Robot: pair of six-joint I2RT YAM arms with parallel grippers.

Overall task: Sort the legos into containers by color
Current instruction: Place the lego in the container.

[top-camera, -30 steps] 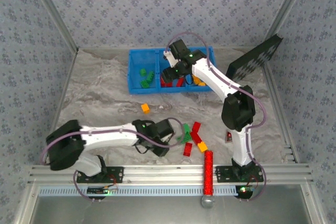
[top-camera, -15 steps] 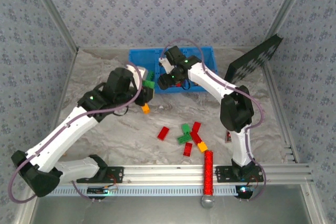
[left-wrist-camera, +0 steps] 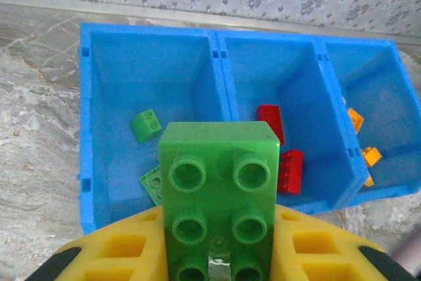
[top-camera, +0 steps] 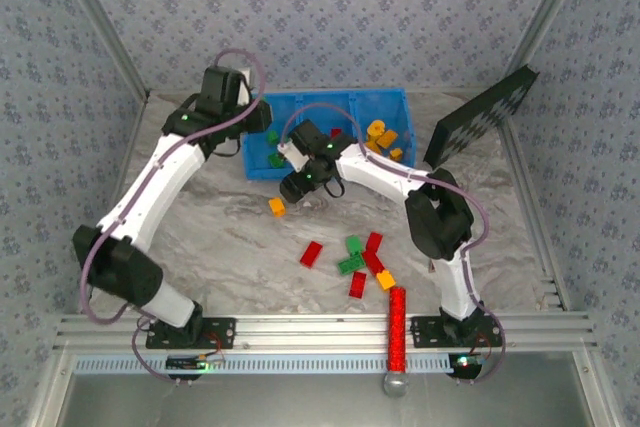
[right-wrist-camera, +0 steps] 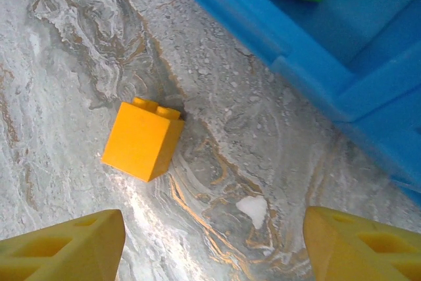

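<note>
Your L end effector (left-wrist-camera: 220,255) is now over bin (left-wrist-camera: 151,29) left compartment, gripping green lego (left-wrist-camera: 219,176); release next. R end effector (right-wrist-camera: 210,241), open, is out of bin now, above orange lego (right-wrist-camera: 143,139) just beside it.

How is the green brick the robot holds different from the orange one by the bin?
The green brick is clamped in the left gripper; the orange brick lies loose on the table. The green brick is longer, the orange brick stubby. Both have studs.
</note>
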